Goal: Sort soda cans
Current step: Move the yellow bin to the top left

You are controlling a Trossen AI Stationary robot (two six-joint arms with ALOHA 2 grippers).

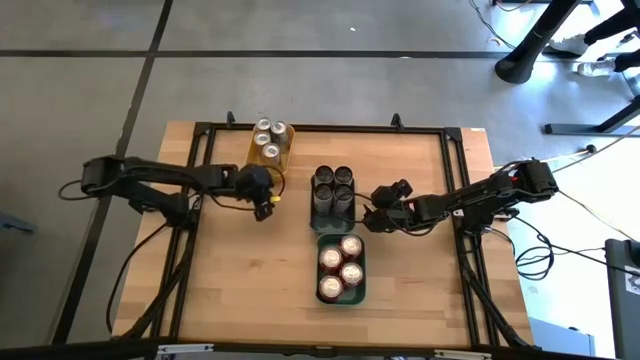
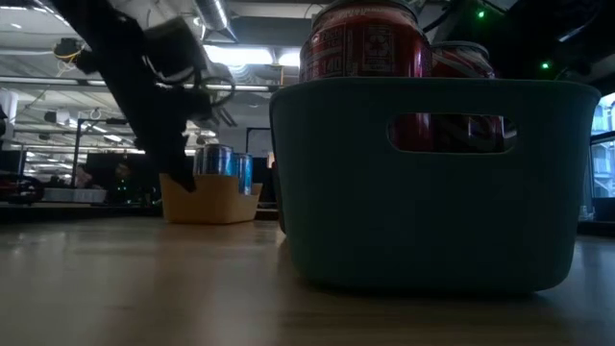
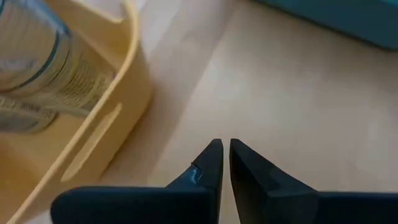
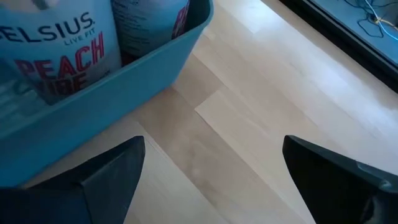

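Cans grouped by colour: yellow tray (image 1: 262, 152), middle tray (image 1: 331, 208), near tray (image 1: 341, 293). Left gripper (image 1: 262, 208) pressed together, empty, beside yellow tray; right gripper (image 1: 384, 208) spread, empty.

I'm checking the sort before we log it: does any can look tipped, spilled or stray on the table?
Nothing stands out. The cans stand upright in their trays: silver-topped ones in the yellow tray, dark ones in the middle tray, red ones in the teal tray. None lies loose on the table, and no spill shows.
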